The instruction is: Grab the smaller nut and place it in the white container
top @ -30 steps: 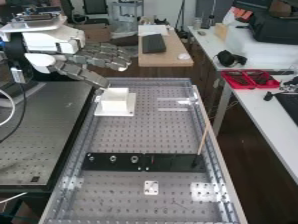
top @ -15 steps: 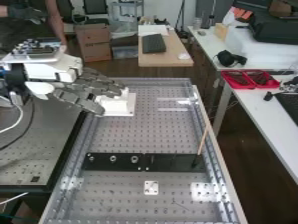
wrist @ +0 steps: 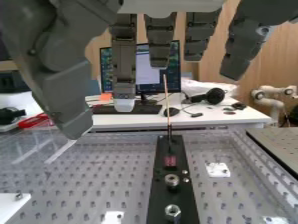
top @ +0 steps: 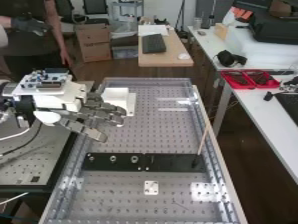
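Near the close end of the bench (top: 166,140), in the high view, the smaller nut (top: 91,158) is standing on the black bar (top: 169,161), at the end far from the stick (top: 203,137). The larger nut (top: 113,158) is beside it, and then comes the bearing (top: 134,159). The hand (top: 98,112) is above the bench, well apart from them, its fingers loosely stretched and holding nothing. The white container (top: 117,95) is close by the hand.

For me, the smaller nut must be light but quite hard, so it will not be crushed. I think its metal is rather slippery, and a grip on only one edge could let it turn and jump away. Better is to take it low at two opposite sides, between the tips of thumb and one finger, pressing evenly and without touching the larger nut.

In the wrist view, the fingers hang apart and empty over the bar. On it I see a round metal part (wrist: 171,180) and another round metal part (wrist: 173,211).
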Available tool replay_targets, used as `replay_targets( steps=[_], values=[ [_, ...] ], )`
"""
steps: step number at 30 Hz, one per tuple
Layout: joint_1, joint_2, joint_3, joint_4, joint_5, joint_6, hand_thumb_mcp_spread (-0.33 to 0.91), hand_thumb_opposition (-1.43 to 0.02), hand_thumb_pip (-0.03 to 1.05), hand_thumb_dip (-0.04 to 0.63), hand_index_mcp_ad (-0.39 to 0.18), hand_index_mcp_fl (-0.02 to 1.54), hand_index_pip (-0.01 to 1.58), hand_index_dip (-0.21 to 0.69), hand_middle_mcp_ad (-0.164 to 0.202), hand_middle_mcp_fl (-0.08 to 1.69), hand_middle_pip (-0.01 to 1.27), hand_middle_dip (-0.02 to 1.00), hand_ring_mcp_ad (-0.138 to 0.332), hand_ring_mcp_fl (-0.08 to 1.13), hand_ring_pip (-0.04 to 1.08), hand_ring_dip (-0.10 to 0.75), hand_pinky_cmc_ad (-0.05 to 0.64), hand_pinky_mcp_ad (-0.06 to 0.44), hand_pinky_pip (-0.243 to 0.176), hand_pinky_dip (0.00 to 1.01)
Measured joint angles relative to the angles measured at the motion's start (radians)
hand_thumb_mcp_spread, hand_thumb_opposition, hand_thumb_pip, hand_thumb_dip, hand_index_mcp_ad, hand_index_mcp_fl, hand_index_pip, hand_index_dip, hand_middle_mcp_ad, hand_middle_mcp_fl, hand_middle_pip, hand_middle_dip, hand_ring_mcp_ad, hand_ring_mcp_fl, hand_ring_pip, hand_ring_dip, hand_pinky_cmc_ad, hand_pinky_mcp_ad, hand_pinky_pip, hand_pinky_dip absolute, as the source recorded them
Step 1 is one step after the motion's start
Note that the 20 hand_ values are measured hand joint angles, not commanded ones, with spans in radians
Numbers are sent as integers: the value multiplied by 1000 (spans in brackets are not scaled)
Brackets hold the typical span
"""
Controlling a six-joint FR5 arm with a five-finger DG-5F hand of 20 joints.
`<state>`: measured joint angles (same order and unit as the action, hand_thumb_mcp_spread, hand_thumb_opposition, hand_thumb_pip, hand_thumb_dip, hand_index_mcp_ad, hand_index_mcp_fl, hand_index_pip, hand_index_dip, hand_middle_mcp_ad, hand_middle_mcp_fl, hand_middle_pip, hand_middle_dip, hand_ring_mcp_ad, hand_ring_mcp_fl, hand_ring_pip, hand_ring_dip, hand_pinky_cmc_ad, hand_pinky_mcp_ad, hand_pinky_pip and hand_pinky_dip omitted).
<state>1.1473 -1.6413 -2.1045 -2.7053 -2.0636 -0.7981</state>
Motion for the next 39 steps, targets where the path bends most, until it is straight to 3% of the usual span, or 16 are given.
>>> replay_targets(
  steps=[8,22,39],
  values=[
    [-12,-39,-20,70,-8,-29,349,-801,724,187,-87,23,1482,173,68,40,120,206,145,-2,80,99,417,328,-73,225],
    [-34,-95,-60,148,-17,-109,393,-819,724,188,-113,38,1543,202,65,58,126,220,143,-2,80,99,394,330,-42,195],
    [-39,-169,-130,308,25,-66,389,-819,724,188,-110,45,1550,202,66,54,124,229,138,-5,77,99,380,309,-26,180]
  ],
)
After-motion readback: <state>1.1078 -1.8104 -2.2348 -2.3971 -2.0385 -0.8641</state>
